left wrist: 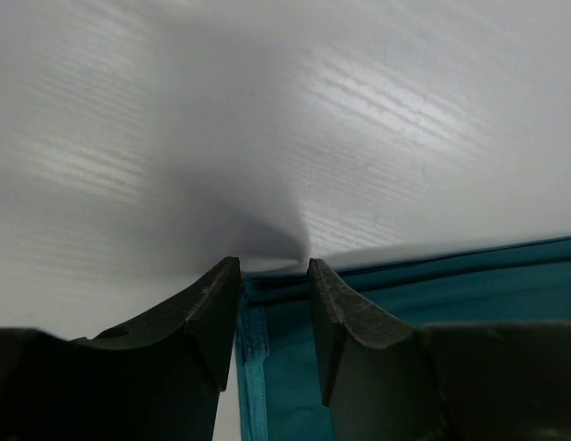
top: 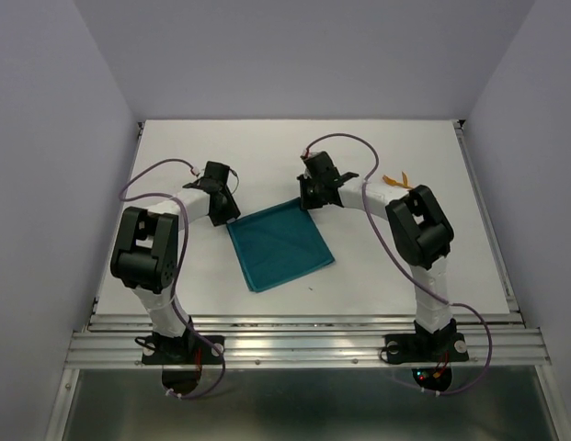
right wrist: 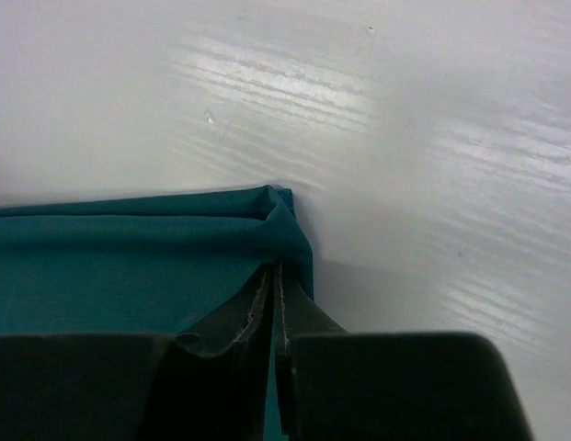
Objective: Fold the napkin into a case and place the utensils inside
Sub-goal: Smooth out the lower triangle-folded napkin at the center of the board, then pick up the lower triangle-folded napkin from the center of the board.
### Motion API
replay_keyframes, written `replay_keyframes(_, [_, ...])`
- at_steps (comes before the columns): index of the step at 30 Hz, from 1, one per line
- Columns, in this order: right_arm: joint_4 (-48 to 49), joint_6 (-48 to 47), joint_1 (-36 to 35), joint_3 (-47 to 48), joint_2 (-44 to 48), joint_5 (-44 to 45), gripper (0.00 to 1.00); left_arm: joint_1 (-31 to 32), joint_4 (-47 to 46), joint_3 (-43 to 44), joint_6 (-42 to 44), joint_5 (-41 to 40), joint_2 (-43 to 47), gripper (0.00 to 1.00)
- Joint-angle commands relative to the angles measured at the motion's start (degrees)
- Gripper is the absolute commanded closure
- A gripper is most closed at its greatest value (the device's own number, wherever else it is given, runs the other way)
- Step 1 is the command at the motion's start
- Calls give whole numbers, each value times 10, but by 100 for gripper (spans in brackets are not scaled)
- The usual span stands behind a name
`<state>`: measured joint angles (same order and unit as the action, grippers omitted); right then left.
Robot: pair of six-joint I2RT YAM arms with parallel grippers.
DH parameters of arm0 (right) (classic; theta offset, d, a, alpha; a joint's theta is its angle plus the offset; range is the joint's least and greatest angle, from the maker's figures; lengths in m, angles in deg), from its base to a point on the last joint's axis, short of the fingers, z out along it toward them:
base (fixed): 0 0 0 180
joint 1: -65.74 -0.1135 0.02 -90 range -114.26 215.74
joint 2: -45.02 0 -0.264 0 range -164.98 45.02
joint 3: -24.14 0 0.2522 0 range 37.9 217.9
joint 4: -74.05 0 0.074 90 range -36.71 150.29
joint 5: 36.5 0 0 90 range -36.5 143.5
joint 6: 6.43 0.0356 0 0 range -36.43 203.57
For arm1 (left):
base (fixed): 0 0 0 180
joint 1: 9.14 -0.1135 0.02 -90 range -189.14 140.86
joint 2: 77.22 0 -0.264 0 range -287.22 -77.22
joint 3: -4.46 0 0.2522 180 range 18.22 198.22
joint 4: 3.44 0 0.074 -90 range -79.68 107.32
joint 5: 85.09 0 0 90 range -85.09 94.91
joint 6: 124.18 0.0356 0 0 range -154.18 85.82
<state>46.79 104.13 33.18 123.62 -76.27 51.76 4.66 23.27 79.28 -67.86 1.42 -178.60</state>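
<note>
The teal napkin [top: 280, 246] lies flat mid-table as a tilted square. My left gripper [top: 232, 219] is at its far left corner. In the left wrist view that gripper [left wrist: 274, 266] is open, and the napkin's hemmed corner [left wrist: 257, 322] lies between the spread fingers without being pinched. My right gripper [top: 309, 204] is at the far right corner. The right wrist view shows this gripper [right wrist: 277, 268] shut on the napkin [right wrist: 110, 266], whose corner bunches up just ahead of the fingertips. The orange utensils [top: 396, 181] lie on the table to the right, behind my right arm.
The white table [top: 175, 147] ends at a metal rail [top: 303, 344] along the near edge. Grey walls close in the left, right and back. Purple cables loop over both arms.
</note>
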Motion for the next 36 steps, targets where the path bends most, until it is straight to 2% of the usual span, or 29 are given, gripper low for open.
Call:
replay_keyframes(1, [-7, -39, 6, -10, 61, -16, 89, 3, 37, -16, -3, -10, 46, 53])
replay_keyframes(5, [-5, -30, 6, -26, 97, -50, 84, 3, 50, -16, 6, -26, 72, 53])
replay_keyframes(12, [-5, 25, 6, -85, 143, -56, 84, 4, 45, -43, -19, -51, 151, 54])
replay_keyframes(15, [-5, 40, 6, -109, 156, -63, 85, 6, 27, -61, -22, -30, 177, 64])
replay_keyframes(16, [-4, 43, 6, -127, 160, -65, 85, 10, 22, -66, -19, -19, 180, 72])
replay_keyframes(17, [-1, 48, 6, -138, 169, -70, 85, 14, 13, -69, -11, 8, 177, 90])
replay_keyframes(18, [2, 50, 6, -149, 169, -73, 85, 18, 13, -69, -6, 8, 177, 97])
replay_keyframes(19, [2, 53, 6, -159, 179, -75, 85, 24, 9, -69, -3, 30, 168, 100])
replay_keyframes(24, [9, 75, 6, -233, 220, -85, 86, 64, 0, -74, -2, 52, 138, 100])
replay_keyframes(28, [12, 85, 6, -273, 251, -89, 85, 63, -1, -72, -18, 4, 113, 100])
replay_keyframes(36, [-2, 93, 0, -319, 301, -88, 86, 62, -4, -63, -39, -30, 90, 100])
